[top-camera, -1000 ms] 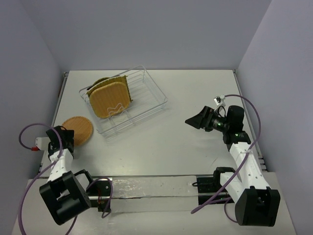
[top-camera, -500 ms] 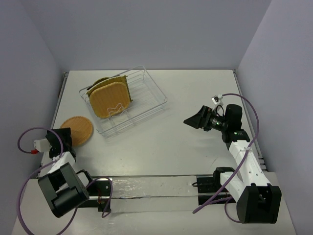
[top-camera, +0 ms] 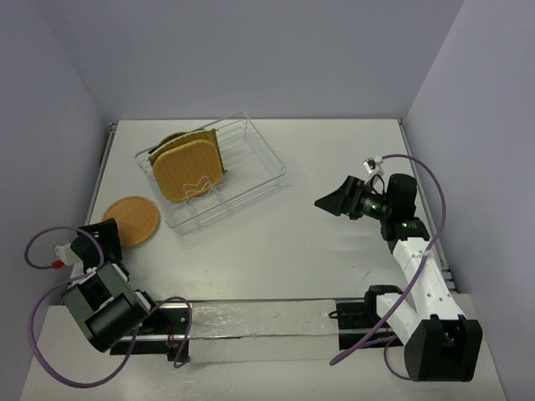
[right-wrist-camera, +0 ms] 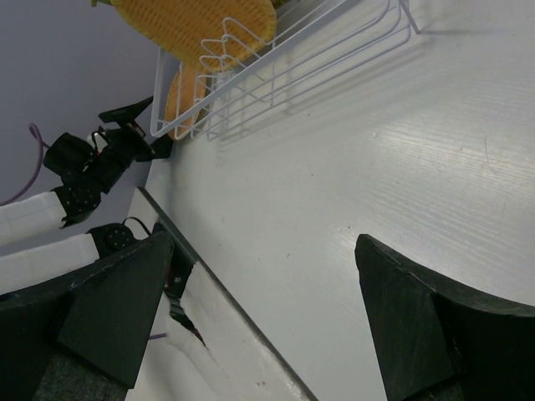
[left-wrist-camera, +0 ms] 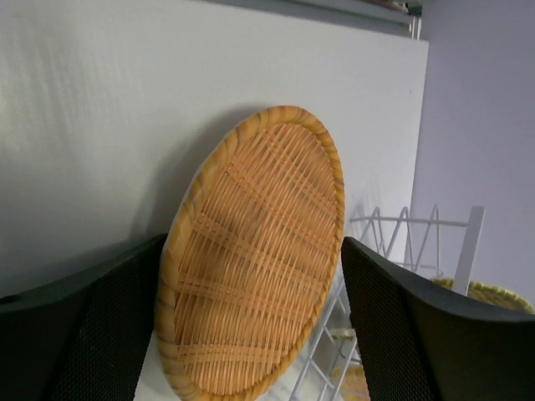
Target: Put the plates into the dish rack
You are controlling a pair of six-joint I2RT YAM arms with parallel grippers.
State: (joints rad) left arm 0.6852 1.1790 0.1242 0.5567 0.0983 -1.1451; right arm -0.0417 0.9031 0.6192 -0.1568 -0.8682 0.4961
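Left gripper stands wide, facing the round woven plate (lying flat). Slip one finger under its rim.

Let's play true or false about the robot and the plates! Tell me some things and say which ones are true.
1. A round orange woven plate lies on the table, outside the dish rack. True.
2. The right gripper is holding a plate. False: its jaws are open with nothing between them.
3. The dish rack is empty. False: plates already stand in it, with a rounded-square orange woven plate at the front.
4. The left gripper has its jaws open and faces the round plate. True.
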